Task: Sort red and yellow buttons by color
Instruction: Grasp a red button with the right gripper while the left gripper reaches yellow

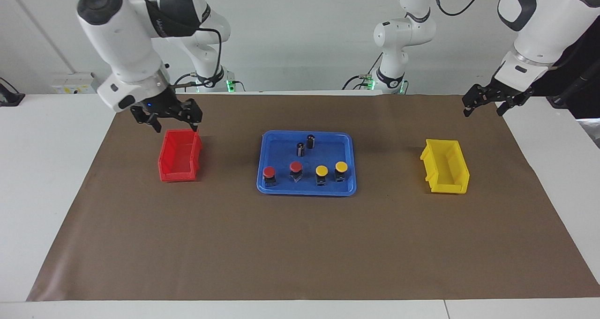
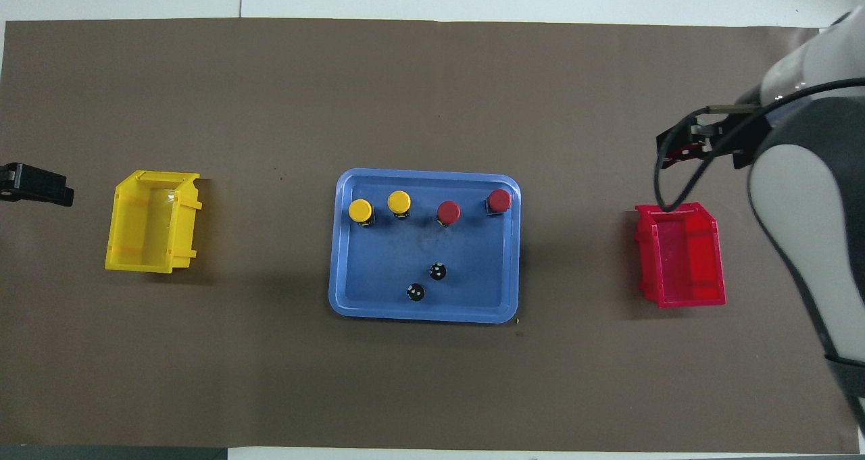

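Observation:
Two red buttons [image 1: 269,172] [image 1: 296,167] and two yellow buttons [image 1: 321,171] [image 1: 341,167] stand in a row in the blue tray [image 1: 307,191], along its edge farthest from the robots. In the overhead view the yellow ones [image 2: 360,210] [image 2: 399,202] are toward the left arm's end and the red ones [image 2: 448,211] [image 2: 499,200] toward the right arm's end. My right gripper [image 1: 176,124] is open and empty, raised just beyond the red bin's edge farthest from the robots. My left gripper [image 1: 483,110] is open and empty, raised over the mat's edge at the left arm's end.
A yellow bin [image 1: 447,187] stands empty toward the left arm's end; the red bin is empty too. Two black-and-silver cylinders [image 1: 300,149] [image 1: 310,141] stand in the tray, nearer to the robots than the buttons. A brown mat [image 1: 300,253] covers the table.

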`<state>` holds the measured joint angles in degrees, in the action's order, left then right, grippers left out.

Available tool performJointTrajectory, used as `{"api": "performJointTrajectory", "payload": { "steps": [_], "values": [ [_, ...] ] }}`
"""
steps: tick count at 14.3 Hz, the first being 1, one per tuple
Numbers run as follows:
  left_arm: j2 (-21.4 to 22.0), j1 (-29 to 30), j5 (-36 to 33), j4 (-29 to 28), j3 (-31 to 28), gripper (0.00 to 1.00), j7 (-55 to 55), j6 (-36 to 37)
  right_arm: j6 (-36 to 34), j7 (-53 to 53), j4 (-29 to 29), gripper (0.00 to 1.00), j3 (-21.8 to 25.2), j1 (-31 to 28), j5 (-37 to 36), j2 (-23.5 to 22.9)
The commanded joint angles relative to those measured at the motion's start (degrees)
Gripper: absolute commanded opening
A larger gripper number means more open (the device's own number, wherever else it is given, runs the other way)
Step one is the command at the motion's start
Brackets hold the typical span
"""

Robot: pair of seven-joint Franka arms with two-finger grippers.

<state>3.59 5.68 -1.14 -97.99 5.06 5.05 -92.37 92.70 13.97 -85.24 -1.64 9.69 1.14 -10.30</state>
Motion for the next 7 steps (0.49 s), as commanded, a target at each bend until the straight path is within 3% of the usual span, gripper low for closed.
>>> {"api": "performJointTrajectory", "payload": {
  "steps": [1, 4, 7],
  "values": [
    [0.7, 1.3, -1.1, -0.6, -0.1, 1.00, 1.0, -1.2, 6.8, 7.3, 2.8, 1.00, 0.1, 5.2, 0.5, -5.1],
    [-0.2, 0.5, -2.4, 0.4, 0.5, 1.00, 1.0, -0.5, 19.6, 9.9, -4.6, 1.00, 0.1, 9.4, 0.8, -7.7],
    [-5.1, 0.1, -2.9, 6.3, 0.7, 1.00, 4.8, 0.9, 30.8, 10.0, -15.2, 1.00, 0.1, 12.4, 0.8, -7.7]
  ]
}}
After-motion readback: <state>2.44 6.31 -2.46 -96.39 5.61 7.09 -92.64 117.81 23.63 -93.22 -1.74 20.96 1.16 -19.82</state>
